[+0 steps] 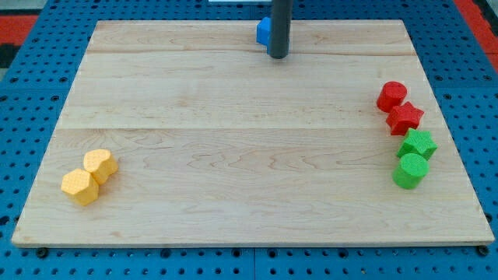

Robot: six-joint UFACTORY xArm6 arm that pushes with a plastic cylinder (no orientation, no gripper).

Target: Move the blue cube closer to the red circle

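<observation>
The blue cube (264, 31) sits at the view's top centre of the wooden board, partly hidden behind the rod. My tip (278, 56) rests on the board just right of and below the cube, touching or nearly touching it. The red circle (391, 96) lies far off at the view's right, with a red star (405, 118) just below it.
A green star (418, 144) and a green cylinder (410, 170) lie below the red star at the right. Two yellow blocks (100, 164) (81, 187) touch each other at the bottom left. The board's top edge (156, 22) runs just behind the blue cube.
</observation>
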